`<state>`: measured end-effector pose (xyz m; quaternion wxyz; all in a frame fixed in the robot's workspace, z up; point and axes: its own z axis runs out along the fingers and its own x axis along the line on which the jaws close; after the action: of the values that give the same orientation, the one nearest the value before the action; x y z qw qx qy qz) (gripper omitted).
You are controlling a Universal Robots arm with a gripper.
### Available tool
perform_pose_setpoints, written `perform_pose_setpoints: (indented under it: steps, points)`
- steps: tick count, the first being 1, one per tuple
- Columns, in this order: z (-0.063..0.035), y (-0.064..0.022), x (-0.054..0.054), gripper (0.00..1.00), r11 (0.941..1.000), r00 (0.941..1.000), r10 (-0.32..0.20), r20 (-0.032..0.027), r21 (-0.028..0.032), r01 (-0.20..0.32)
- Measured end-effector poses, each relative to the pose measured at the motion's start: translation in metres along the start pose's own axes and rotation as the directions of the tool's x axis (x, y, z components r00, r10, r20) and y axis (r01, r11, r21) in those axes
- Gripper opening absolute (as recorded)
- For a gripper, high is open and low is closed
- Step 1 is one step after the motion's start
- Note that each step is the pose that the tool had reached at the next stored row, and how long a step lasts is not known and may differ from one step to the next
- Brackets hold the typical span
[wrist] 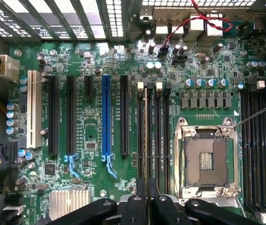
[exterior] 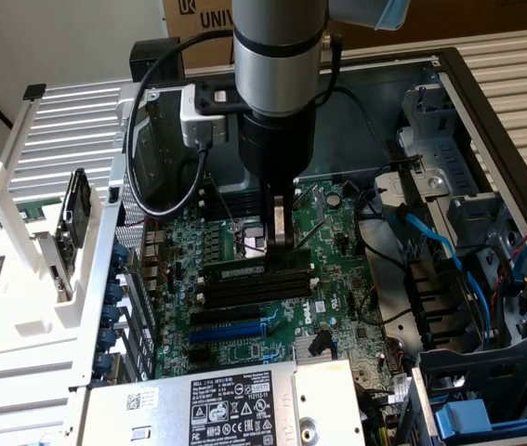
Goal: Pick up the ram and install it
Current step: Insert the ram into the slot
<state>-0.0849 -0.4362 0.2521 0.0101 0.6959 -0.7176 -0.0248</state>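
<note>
The ram (exterior: 235, 270) is a thin green stick with a small white label. It stands on edge over the outer memory slots, away from the processor socket (wrist: 205, 159). In the wrist view the ram (wrist: 145, 136) shows as a pale thin line running along those slots and in between my fingers. My gripper (exterior: 280, 243) hangs straight down over the stick's right half in the exterior view, with its tips at the stick's top edge. The gripper (wrist: 147, 192) is shut on the ram, its two dark fingers almost together. The neighbouring black slots (wrist: 161, 136) are bare.
A blue expansion slot (wrist: 106, 117) and black ones lie beside the memory bank. A power supply (exterior: 235, 400) closes the case's near side. Blue and black cables (exterior: 430, 242) and drive cages fill the exterior view's right. A white rack (exterior: 21, 279) stands outside on the left.
</note>
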Motion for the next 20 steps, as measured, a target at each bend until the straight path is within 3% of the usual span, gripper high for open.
perform_pose_setpoints:
  steps: [15, 17, 20]
  points:
    - [0.0024, 0.0005, 0.0043, 0.12, 1.0000, 1.0000, -0.001, -0.0009, -0.0001, 0.001]
    - [0.0025, 0.0004, 0.0043, 0.12, 1.0000, 1.0000, -0.002, -0.0012, -0.0031, 0.002]
    - [0.0026, -0.0002, 0.0043, 0.12, 0.9999, 1.0000, -0.005, -0.0016, -0.0123, 0.005]
